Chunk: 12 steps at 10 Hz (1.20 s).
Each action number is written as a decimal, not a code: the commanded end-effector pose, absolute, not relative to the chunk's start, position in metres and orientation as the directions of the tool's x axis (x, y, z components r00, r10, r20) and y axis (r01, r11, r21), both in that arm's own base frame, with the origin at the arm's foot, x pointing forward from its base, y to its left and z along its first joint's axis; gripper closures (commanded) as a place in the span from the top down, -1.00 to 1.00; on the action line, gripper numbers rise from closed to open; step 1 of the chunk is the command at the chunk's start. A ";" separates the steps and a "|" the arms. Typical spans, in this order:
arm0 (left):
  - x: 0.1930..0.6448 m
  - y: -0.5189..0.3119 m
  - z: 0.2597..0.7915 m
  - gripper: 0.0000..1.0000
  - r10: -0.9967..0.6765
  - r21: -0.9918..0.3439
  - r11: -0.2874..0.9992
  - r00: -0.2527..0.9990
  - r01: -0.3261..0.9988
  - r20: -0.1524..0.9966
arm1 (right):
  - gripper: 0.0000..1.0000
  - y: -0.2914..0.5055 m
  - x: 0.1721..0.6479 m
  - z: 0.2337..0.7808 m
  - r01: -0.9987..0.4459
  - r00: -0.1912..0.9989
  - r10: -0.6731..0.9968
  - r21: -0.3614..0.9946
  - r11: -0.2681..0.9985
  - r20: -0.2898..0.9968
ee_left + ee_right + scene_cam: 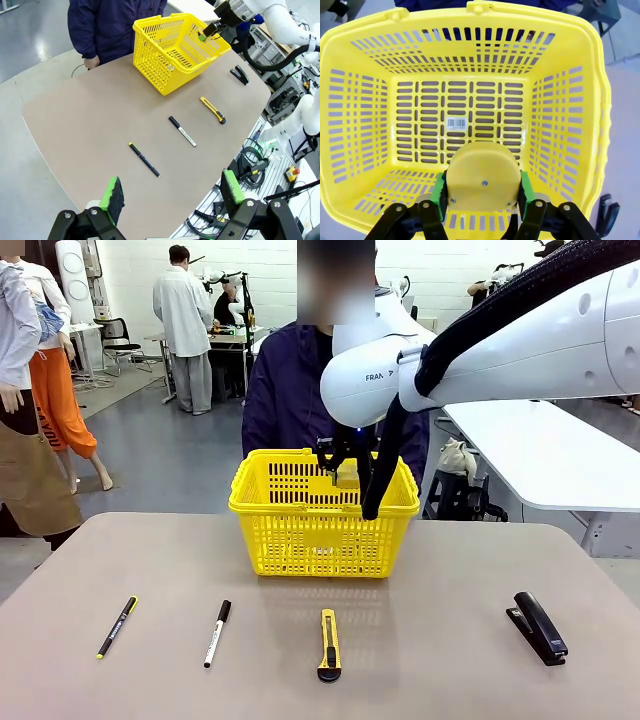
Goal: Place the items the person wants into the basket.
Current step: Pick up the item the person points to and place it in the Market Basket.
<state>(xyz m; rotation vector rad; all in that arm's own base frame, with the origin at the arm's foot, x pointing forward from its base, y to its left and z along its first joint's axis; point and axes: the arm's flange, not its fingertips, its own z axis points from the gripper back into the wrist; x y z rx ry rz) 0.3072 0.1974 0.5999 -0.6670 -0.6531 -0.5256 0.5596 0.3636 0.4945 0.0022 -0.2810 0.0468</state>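
Observation:
My right gripper (345, 475) hangs over the yellow basket (300, 530), shut on the yellow tape measure (482, 177). In the right wrist view the green pads (439, 192) clamp the measure's round sides above the bare basket floor (455, 100). On the near table lie the black pen with yellow ends (118, 626) at the left and the yellow-and-black utility knife (329, 644) in the middle. My left gripper (173, 189) is open, high above the table's edge, with nothing between its fingers. The person (285, 390) stands behind the basket.
A white marker with a black cap (217, 633) lies between pen and knife. A black stapler (538, 627) sits at the near right. My right arm (520, 330) crosses above the table from the right. Other people stand far back.

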 end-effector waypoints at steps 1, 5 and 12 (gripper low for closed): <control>0.307 0.199 0.600 1.00 -0.234 -0.384 0.660 0.663 0.646 0.711 | 0.33 0.366 0.565 0.486 -0.066 0.961 0.061 0.010 0.998 0.271; 0.307 0.199 0.600 1.00 -0.234 -0.384 0.660 0.663 0.646 0.711 | 0.33 0.373 0.592 0.467 -0.075 0.969 0.062 0.043 0.996 0.238; 0.307 0.199 0.600 1.00 -0.234 -0.384 0.660 0.663 0.646 0.711 | 0.53 0.383 0.615 0.440 -0.115 0.976 0.105 0.040 0.993 0.190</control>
